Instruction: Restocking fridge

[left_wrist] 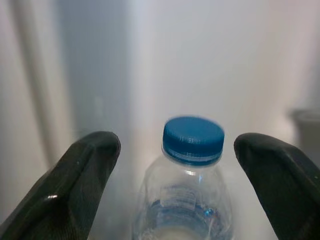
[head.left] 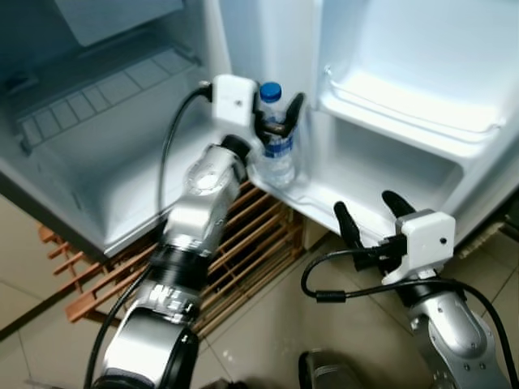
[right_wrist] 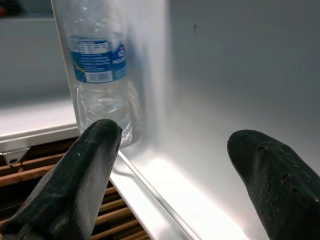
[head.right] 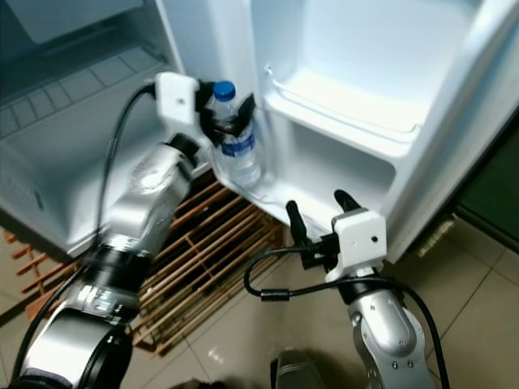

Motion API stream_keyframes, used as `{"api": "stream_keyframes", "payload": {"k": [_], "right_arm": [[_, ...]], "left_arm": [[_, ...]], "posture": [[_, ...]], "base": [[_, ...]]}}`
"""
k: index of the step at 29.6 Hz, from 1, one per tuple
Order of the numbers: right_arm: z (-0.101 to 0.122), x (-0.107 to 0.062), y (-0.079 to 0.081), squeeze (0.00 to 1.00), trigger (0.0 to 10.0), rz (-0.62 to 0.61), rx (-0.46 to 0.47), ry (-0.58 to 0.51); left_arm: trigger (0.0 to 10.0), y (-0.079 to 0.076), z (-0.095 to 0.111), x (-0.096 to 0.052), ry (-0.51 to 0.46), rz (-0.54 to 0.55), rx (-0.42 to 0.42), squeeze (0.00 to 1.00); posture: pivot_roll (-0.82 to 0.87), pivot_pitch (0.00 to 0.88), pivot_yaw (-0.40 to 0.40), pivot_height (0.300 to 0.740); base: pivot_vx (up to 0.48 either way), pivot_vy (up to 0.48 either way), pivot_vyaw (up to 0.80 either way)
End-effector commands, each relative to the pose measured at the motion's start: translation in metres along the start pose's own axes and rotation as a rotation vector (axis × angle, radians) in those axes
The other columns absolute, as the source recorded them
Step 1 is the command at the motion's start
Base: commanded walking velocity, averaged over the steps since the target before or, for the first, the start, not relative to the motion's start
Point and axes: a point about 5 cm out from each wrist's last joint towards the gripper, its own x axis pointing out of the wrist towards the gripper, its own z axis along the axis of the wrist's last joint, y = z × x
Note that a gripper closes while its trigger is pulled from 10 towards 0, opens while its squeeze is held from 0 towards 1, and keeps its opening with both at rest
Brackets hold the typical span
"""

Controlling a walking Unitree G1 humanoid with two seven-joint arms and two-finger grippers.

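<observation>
A clear water bottle (head.left: 279,154) with a blue cap (left_wrist: 193,139) and blue label stands upright in the corner of the fridge door's lower shelf (head.left: 324,198). My left gripper (head.left: 277,120) is at the bottle's neck, open. Its fingers (left_wrist: 85,167) stand on either side of the cap with a gap on both sides. My right gripper (head.left: 371,212) is open and holds nothing, low in front of the door shelf's front edge. The right wrist view looks along this shelf toward the bottle (right_wrist: 100,70).
The fridge stands open, with a bare main compartment (head.left: 105,130) at left and an upper door shelf (head.left: 405,109) at right. A wooden slatted rack (head.left: 251,243) lies under the fridge on the tiled floor. A dark object (head.left: 324,374) sits near my feet.
</observation>
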Motion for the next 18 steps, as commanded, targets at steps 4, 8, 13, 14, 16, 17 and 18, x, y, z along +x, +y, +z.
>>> {"api": "stream_keyframes", "payload": {"k": [4, 8, 13, 14, 16, 17, 18], "right_arm": [[0.000, 0.008, -0.002, 0.00, 10.0, 0.039, 0.001, -0.023], [0.000, 0.011, -0.003, 0.00, 10.0, 0.048, -0.006, -0.032], [-0.002, 0.010, -0.006, 0.00, 10.0, 0.031, 0.006, -0.032], [-0.003, 0.010, -0.006, 0.00, 10.0, 0.026, 0.011, -0.032], [-0.003, 0.011, -0.006, 0.00, 10.0, 0.007, 0.036, -0.035], [-0.004, 0.012, -0.006, 0.00, 10.0, -0.003, 0.052, -0.038], [-0.004, 0.013, -0.006, 0.00, 10.0, -0.014, 0.070, -0.040]], "left_arm": [[10.0, 0.008, 0.006, -0.026, 0.013, 0.053, -0.001, 0.00], [10.0, 0.006, 0.003, -0.041, 0.039, 0.020, 0.001, 0.00], [10.0, 0.025, -0.012, -0.089, 0.101, 0.092, 0.098, 0.00], [10.0, 0.029, -0.011, -0.093, 0.088, 0.122, 0.102, 0.00], [10.0, 0.031, -0.009, -0.097, 0.072, 0.157, 0.086, 0.00], [10.0, 0.032, -0.010, -0.098, 0.075, 0.186, 0.079, 0.00], [10.0, 0.032, -0.011, -0.098, 0.086, 0.207, 0.076, 0.00]], "posture": [[-0.17, 0.000, 0.065, 0.736], [-0.17, 0.000, 0.060, 0.736], [-0.15, 0.000, 0.055, 0.736], [-0.15, 0.000, 0.054, 0.736], [-0.14, 0.000, 0.053, 0.736], [-0.14, 0.000, 0.051, 0.736], [-0.14, 0.000, 0.052, 0.736]], "base": [[0.000, 0.000, 0.00], [0.000, 0.000, 0.00], [0.000, 0.000, 0.00], [0.000, 0.000, 0.00], [0.000, 0.000, 0.00], [0.000, 0.000, 0.00], [0.000, 0.000, 0.00]]}}
